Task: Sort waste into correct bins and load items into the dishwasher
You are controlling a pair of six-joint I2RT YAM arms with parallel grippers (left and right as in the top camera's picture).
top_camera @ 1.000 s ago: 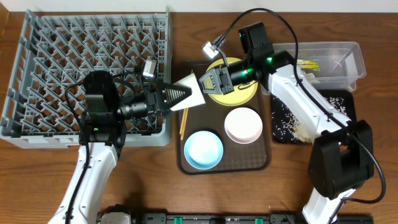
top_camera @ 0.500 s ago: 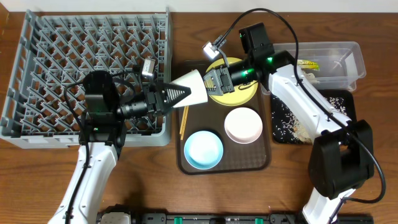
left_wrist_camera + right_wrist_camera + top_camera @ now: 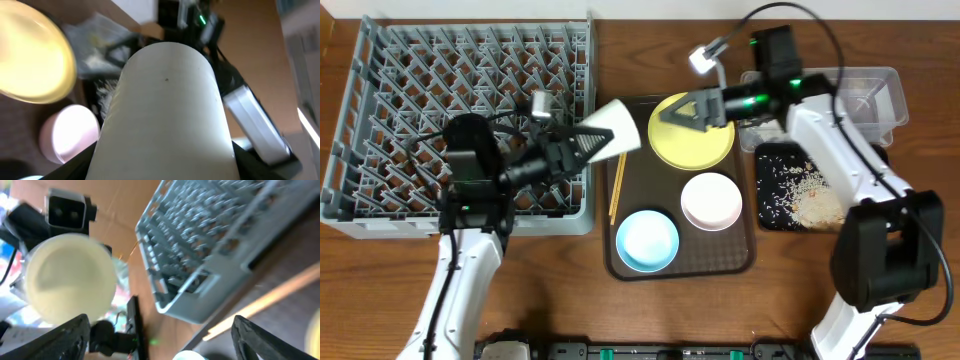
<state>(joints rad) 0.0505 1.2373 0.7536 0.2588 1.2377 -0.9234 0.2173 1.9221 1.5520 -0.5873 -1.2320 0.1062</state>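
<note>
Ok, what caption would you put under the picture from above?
Left hand holds a white cup by the grey dish rack; open right hand hovers over the yellow plate.

White cup (image 3: 615, 125); yellow plate (image 3: 692, 132); lt blue bowl (image 3: 647, 240); pink-wht bowl (image 3: 711, 200); grey rack (image 3: 390, 220).

Table (image 3: 560, 290): reddish-brown wood, visible grain, matte finish; fills overhead view. Black rail (image 3: 650, 350): along near table edge, small green accents. Light: even, diffuse, soft shadows. Room beyond: blurred, indistinct.
</note>
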